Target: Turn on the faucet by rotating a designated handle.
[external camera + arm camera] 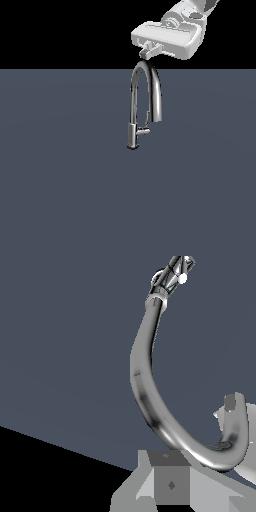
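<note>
gripper (150, 51) above faucet (146, 95) arch | jaws: cannot tell | handle (143, 132) far below, pointing to the exterior view's right

From where I sit, the exterior view gives me a flat slate-blue floor (60, 200) filling the lower three quarters of the frame, plain and evenly lit. Above it, a pure black backdrop (60, 30) spans the top, meeting it at a straight horizontal edge.

Flat slate-grey floor (60, 190) fills lower view; black backdrop (60, 30) above, straight horizon btwn.
</note>
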Tool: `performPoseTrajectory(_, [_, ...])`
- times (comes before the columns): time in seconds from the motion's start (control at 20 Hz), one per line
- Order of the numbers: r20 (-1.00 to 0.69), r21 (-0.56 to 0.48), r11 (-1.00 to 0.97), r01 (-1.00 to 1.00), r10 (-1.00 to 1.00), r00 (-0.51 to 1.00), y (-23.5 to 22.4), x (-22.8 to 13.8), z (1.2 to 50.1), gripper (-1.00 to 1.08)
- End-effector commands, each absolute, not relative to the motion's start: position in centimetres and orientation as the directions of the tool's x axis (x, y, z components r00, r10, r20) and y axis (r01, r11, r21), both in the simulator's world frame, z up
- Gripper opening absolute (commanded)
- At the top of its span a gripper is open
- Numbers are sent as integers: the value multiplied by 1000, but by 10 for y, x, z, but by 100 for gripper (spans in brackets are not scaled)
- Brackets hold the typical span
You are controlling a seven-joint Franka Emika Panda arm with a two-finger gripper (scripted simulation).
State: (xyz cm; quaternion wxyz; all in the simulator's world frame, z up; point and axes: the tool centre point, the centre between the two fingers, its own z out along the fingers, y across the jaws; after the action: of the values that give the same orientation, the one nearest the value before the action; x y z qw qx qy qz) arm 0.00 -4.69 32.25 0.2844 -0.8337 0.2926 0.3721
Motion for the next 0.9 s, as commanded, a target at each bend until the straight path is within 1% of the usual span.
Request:
performPoseTrajectory(0.0, [-818, -250, -635, -731, -265, 511, -50, 9, 309, -100])
performPoseTrajectory(0.45, [-913, -205, -511, -835, -207, 351, -59, 38, 255, -100])
performPoseTrajectory(0.85, [-973, -132, -387, -913, -125, 193, -63, 57, 200, -100])
